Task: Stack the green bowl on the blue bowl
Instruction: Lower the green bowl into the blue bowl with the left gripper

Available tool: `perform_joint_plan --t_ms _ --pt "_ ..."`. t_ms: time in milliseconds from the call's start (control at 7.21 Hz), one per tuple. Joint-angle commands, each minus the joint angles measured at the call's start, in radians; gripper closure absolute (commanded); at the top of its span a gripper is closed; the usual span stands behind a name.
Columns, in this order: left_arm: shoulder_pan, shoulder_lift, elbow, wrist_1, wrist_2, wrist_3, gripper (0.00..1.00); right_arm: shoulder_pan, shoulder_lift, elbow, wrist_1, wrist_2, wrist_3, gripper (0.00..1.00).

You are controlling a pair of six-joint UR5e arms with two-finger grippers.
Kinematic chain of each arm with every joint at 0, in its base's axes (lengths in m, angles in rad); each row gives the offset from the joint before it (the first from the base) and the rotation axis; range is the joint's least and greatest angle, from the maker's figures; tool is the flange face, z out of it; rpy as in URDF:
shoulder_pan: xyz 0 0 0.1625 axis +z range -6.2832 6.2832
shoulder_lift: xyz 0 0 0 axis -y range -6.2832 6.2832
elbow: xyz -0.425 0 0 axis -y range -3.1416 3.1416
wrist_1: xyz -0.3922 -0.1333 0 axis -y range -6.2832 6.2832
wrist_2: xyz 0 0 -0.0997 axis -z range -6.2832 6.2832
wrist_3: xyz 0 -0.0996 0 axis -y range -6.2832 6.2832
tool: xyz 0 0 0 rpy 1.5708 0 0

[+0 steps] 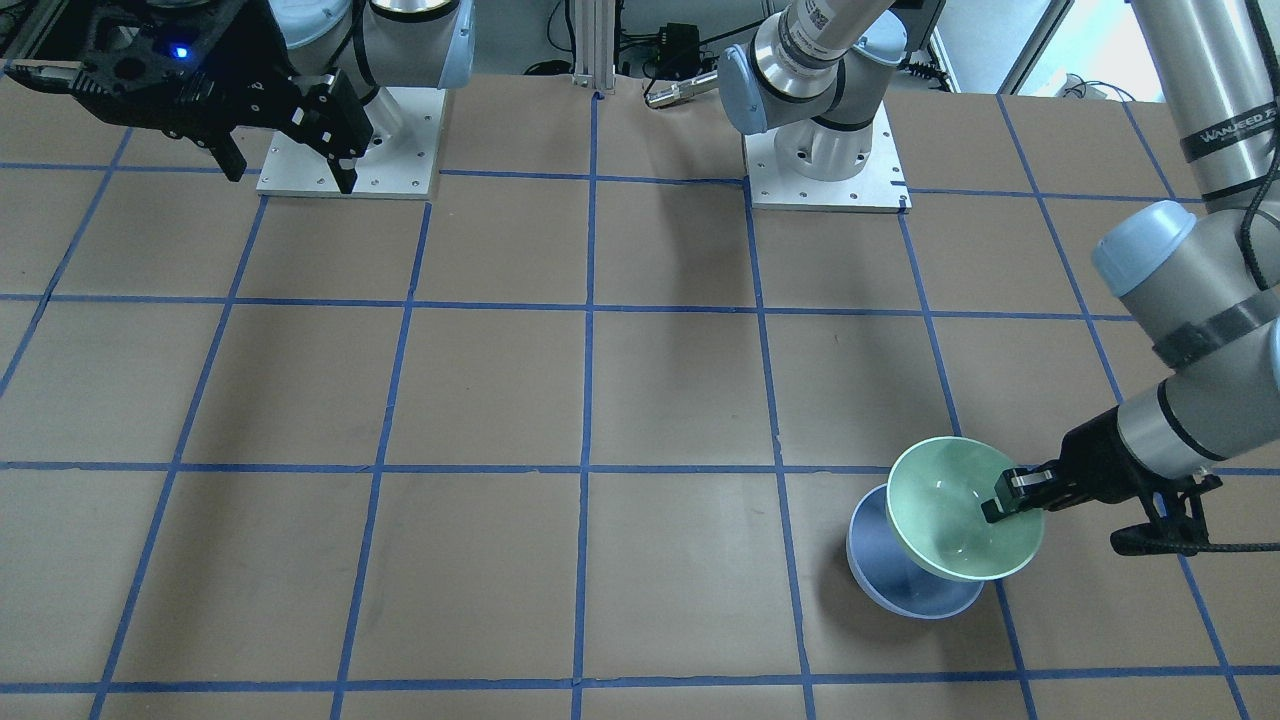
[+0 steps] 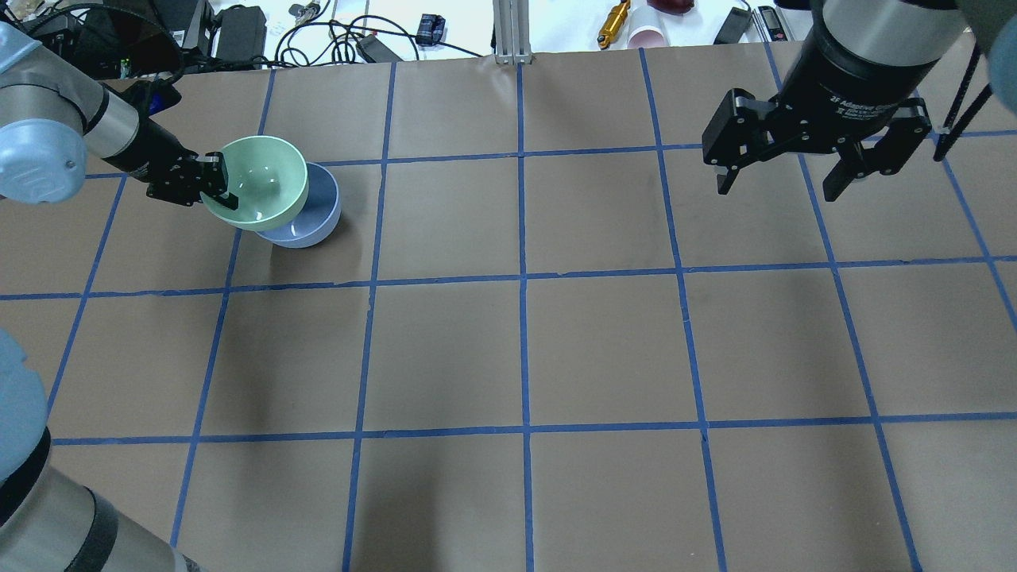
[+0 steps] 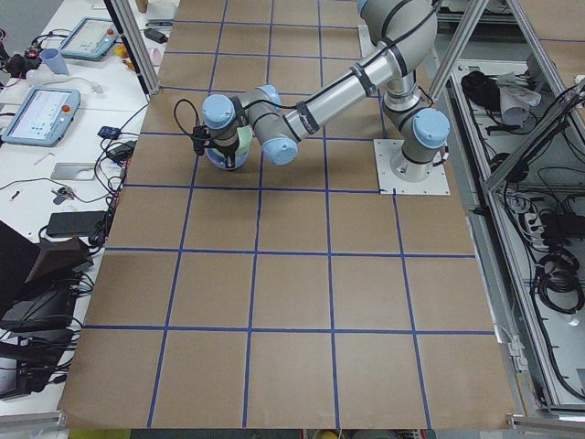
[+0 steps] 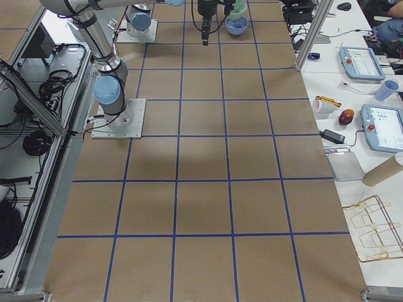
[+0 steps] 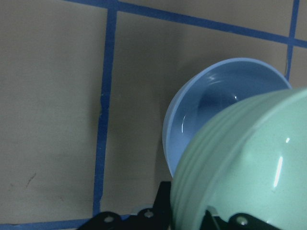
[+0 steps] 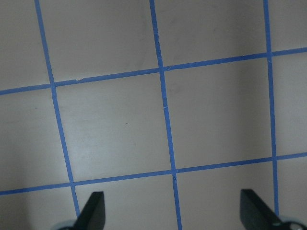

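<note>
Green bowl (image 2: 266, 179) raised and tilted, its rim pinched in left gripper (image 2: 221, 179) jaws. It overlaps blue bowl (image 2: 322, 213) on counter (image 2: 524, 342), offset toward that arm. Judged: shift inward, level, lower. Right gripper (image 2: 786, 171) jaws spread, empty, well apart.

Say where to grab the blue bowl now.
Pinch the blue bowl at its bare rim, from above, one finger in, one out, on the side away from the left claw. The green bowl, held in that claw, overhangs the other side.

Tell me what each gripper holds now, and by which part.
The left gripper holds the green bowl by its rim, one finger inside. The right gripper is open and empty.
</note>
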Motion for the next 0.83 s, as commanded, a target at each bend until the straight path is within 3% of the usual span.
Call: perform_joint_plan --t_ms 0,693 --pt "-0.019 -0.030 0.013 0.003 0.003 -0.014 1.00 0.000 0.000 0.000 -0.001 0.000 0.000 0.00" --pt "-0.031 -0.051 0.048 0.031 0.009 -0.038 1.00 0.000 0.000 -0.001 -0.001 0.000 0.000 0.00"
